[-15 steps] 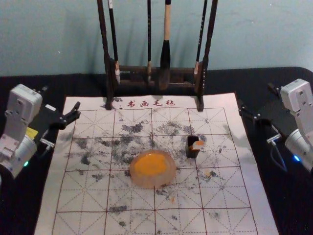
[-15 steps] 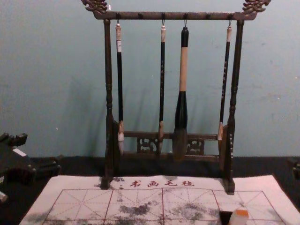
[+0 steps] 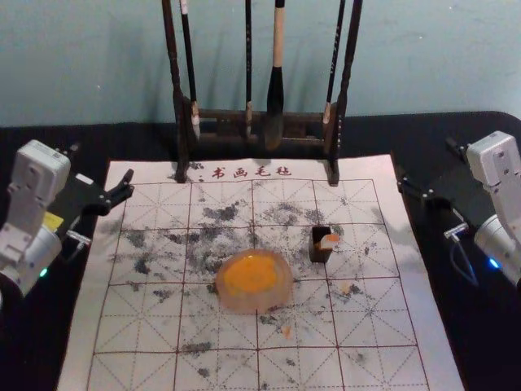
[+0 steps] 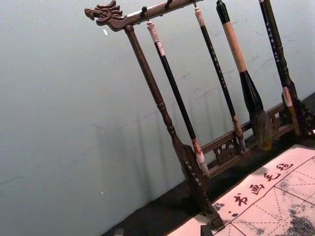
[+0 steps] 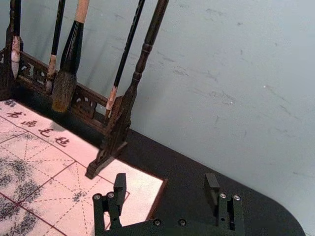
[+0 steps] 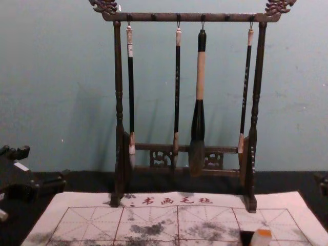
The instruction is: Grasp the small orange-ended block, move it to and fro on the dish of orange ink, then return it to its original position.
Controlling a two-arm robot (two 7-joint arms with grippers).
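We judge the grasp is yet to begin. The orange-ended block (image 3: pixel 328 243) is in or against a small dark holder (image 3: pixel 319 256), beside the orange ink dish (image 3: pixel 254 301). Our empty right gripper (image 3: pixel 425 161), spread wide by the mat's (image 3: pixel 391 322) right edge, likely must reach and pinch it. Our left gripper (image 3: pixel 102 163), also open, idles opposite. We cannot make out the block's base; the chest view crops it.

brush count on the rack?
4, all hanging from the rack. Left to right in the chest view: leftmost thin brush, second thin brush, thick brush, rightmost thin brush near the right post. None looks hidden.
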